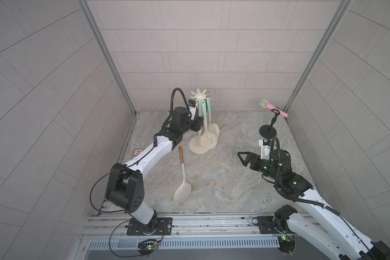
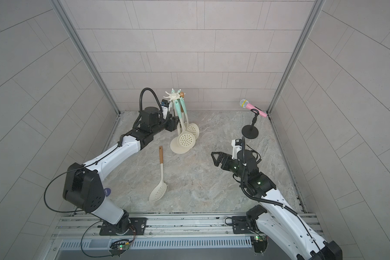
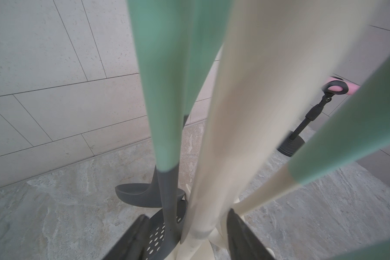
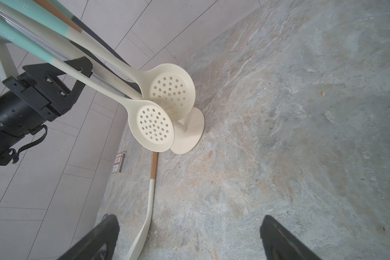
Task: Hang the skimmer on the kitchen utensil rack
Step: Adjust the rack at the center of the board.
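Skimmer, cream with a teal handle, hangs from the kitchen utensil rack at the back of the counter. Left end effector stands open, its jaws either side of a cream shaft there. Right end effector hovers wide open, gripping nothing. A wooden-handled skimmer lies flat between the arms.

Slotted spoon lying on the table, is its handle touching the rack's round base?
Apart. Both top views show bare table between the slotted spoon and the kitchen utensil rack.
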### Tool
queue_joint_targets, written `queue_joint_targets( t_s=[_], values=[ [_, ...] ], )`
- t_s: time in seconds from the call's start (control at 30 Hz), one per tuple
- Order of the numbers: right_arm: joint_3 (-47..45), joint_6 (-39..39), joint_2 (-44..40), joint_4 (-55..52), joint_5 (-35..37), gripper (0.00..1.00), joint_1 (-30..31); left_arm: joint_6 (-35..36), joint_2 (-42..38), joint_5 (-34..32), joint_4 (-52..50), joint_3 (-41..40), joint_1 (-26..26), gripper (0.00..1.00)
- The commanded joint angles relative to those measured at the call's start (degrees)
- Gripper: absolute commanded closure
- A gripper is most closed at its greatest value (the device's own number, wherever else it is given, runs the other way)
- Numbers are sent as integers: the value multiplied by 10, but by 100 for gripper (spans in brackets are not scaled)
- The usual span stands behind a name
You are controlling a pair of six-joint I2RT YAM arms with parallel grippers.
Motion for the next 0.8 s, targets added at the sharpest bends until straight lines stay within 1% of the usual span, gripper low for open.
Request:
queue_joint_targets(
  t_s=[0.0, 0.13, 0.17, 0.2, 0.23, 0.27, 0.43, 0.6, 0.67, 0.77],
  values=[
    [-1, -9, 5, 4, 2, 0, -1, 33, -35, -24, -16, -17, 0, 30],
    [-2, -14, 15, 9, -2, 0, -1, 50, -48, -52, -20, -33, 0, 19],
    [-3, -15, 17, 10, -1, 0, 0, 52, -50, -57, -23, -36, 1, 15],
    [-3, -16, 18, 11, -2, 0, 0, 55, -52, -60, -26, -38, 1, 8],
    [-4, -17, 20, 11, -2, 0, 0, 55, -54, -64, -33, -37, 1, 2],
    [-5, -19, 21, 11, -2, 0, 0, 52, -56, -68, -42, -36, 1, 0],
    [-7, -26, 26, 11, 2, 0, -1, 57, -90, -79, -69, -53, 3, 0],
    [-6, -21, 52, 17, -13, 0, 0, 106, -116, -135, -143, -65, 11, 0],
    [-12, -12, 67, 32, -13, 0, 13, 124, -135, -130, -163, -85, 29, 0],
    [-25, 3, 94, 71, 7, 0, 55, 133, -169, -86, -185, -122, 81, 0]
  ],
)
